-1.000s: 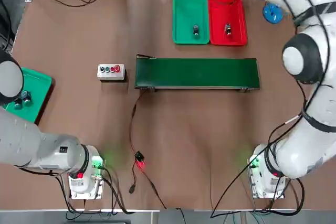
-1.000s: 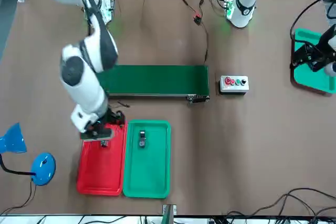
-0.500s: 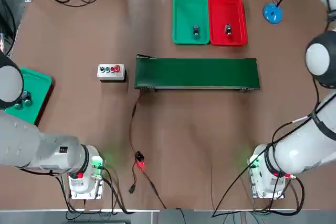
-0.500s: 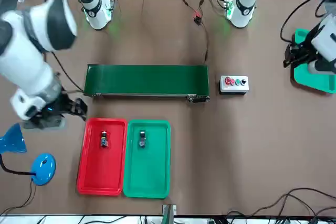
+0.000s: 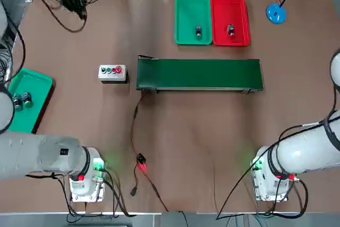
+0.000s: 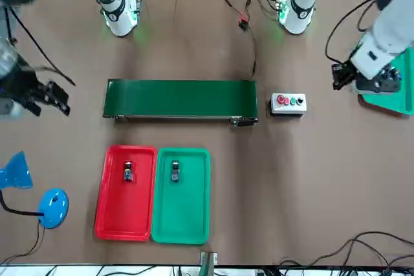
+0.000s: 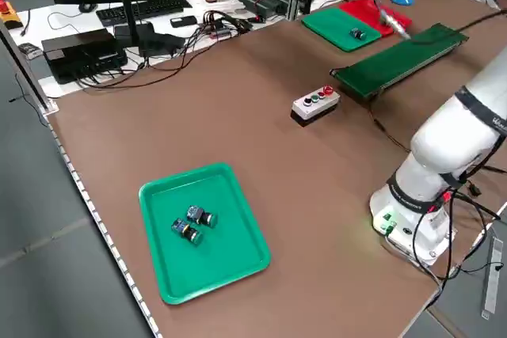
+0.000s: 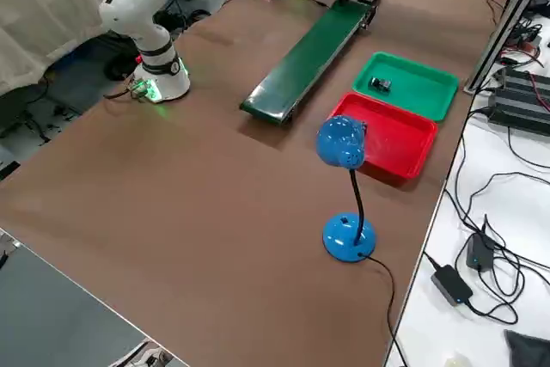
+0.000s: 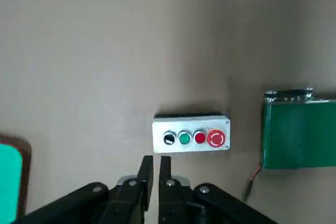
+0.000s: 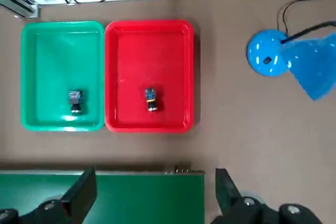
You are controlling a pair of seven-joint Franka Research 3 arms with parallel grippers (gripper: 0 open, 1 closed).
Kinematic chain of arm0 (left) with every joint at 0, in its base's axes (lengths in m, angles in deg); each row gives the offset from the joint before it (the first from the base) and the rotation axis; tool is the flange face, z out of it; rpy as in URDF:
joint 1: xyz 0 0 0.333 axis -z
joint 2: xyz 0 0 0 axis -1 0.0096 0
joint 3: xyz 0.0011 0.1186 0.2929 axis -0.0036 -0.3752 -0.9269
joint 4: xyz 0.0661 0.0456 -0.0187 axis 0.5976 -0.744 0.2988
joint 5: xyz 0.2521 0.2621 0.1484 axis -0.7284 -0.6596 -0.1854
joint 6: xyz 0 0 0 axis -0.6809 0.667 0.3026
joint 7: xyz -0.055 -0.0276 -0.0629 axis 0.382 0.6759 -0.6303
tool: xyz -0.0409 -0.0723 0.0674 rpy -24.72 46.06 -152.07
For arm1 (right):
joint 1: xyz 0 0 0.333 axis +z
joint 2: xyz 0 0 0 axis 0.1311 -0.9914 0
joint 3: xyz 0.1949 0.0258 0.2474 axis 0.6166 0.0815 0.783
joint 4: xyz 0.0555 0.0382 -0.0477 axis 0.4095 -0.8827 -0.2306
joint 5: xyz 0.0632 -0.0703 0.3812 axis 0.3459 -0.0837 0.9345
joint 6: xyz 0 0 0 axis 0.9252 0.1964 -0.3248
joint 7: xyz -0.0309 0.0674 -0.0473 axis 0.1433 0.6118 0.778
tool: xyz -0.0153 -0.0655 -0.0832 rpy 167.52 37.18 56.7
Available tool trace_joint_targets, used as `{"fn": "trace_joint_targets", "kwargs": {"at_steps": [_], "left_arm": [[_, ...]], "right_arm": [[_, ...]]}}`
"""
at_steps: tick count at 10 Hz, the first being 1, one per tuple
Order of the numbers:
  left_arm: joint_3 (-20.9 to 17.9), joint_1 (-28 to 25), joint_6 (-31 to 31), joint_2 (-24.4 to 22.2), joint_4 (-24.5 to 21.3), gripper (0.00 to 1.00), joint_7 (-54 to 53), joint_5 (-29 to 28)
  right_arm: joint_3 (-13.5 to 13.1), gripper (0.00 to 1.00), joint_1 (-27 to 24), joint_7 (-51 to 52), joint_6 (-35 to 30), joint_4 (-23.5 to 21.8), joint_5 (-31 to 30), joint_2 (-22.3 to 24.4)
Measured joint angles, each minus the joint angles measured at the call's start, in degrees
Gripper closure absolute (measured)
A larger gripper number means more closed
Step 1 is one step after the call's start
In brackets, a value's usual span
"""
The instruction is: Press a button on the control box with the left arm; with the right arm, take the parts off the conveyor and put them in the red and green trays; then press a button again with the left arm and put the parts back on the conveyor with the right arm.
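Note:
The white control box (image 5: pixel 112 72) with its row of buttons lies off the conveyor's (image 5: pixel 199 74) left end. My left gripper (image 9: pixel 155 163) hangs above the table short of the box (image 9: pixel 191 137), touching nothing, its fingers shut with only a slit between them; the front view shows it (image 6: pixel 341 75) between box and teal tray. One part (image 5: pixel 198 31) rests in the green tray (image 5: pixel 183 9), the other part (image 5: pixel 230 30) in the red tray (image 5: pixel 239 9). My right gripper (image 6: pixel 55 95) is raised off the belt's right end, open and empty, fingers (image 10: pixel 79 198) wide apart.
A teal tray (image 5: pixel 32 86) with two small pieces lies at the table's left edge. A blue desk lamp (image 5: pixel 276 11) stands right of the red tray. A cable with a red-lit plug (image 5: pixel 141 164) trails from the belt toward the arm bases (image 5: pixel 85 182).
The left gripper's fingers closed and it moved from over the teal tray toward the control box. The right gripper left the red tray and swung out past the belt's right end.

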Motion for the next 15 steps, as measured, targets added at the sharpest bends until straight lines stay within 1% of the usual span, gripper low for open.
{"fn": "trace_joint_targets", "kwargs": {"at_steps": [2,4,5,9,12,13,15], "left_arm": [[2.2,0.0,-7.5,-1.0,-8.5,0.93,2.3,0.0],[4.7,0.0,-15.5,-0.6,-16.5,0.99,4.3,0.0],[5.0,0.0,-18.4,0.1,-18.8,0.99,4.5,0.0],[5.8,0.0,-21.4,2.9,-21.9,0.99,5.5,0.0],[6.3,0.0,-27.9,6.8,-24.4,0.99,5.7,0.0],[6.7,0.0,-29.9,8.5,-24.6,0.99,6.0,0.0],[7.4,0.1,-32.7,11.1,-24.6,0.99,7.2,0.0]], "right_arm": [[0.0,0.00,-0.7,0.0,-1.1,-1.1,0.1,3.0],[0.0,0.00,-1.2,0.0,-1.1,-1.7,0.1,3.7],[0.0,0.00,-1.3,0.0,-1.1,-1.9,0.1,3.7],[-0.1,0.00,-1.4,-0.2,-1.1,-2.2,0.1,3.7],[-0.8,0.00,-0.8,-0.2,-1.1,-3.5,0.2,3.7],[-1.1,0.00,-0.7,-0.2,-1.1,-3.7,0.2,3.7],[-2.4,0.00,0.2,-0.2,-1.1,-4.0,0.2,3.7]]}}
